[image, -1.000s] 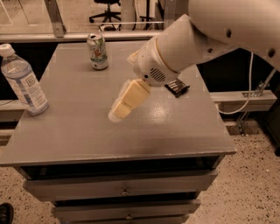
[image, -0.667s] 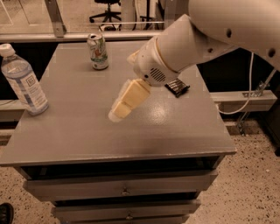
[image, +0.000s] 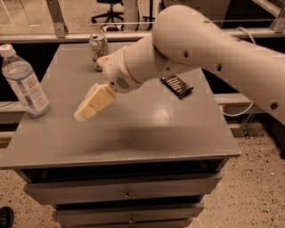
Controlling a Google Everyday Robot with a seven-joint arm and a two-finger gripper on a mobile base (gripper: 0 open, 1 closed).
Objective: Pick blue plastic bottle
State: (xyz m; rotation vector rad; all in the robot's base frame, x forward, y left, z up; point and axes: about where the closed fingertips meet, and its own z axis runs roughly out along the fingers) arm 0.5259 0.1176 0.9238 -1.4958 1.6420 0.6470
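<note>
The blue plastic bottle (image: 24, 82) stands upright at the left edge of the grey table (image: 147, 129). It is clear bluish with a white cap and a pale label bearing a small dark square. My gripper (image: 89, 107) hangs over the table's left-middle, pointing down and to the left, a short way right of the bottle and not touching it. It holds nothing that I can see. The white arm (image: 191, 49) reaches in from the upper right.
A green-and-white drink can (image: 99, 50) stands at the table's back, just behind the arm's wrist. A dark flat snack packet (image: 177, 86) lies at the right-middle. Drawers (image: 127, 193) sit under the tabletop. A railing and an office chair (image: 109, 10) are behind.
The arm and gripper have moved left across the table, closer to the bottle. The bottle, can and packet have not moved.
</note>
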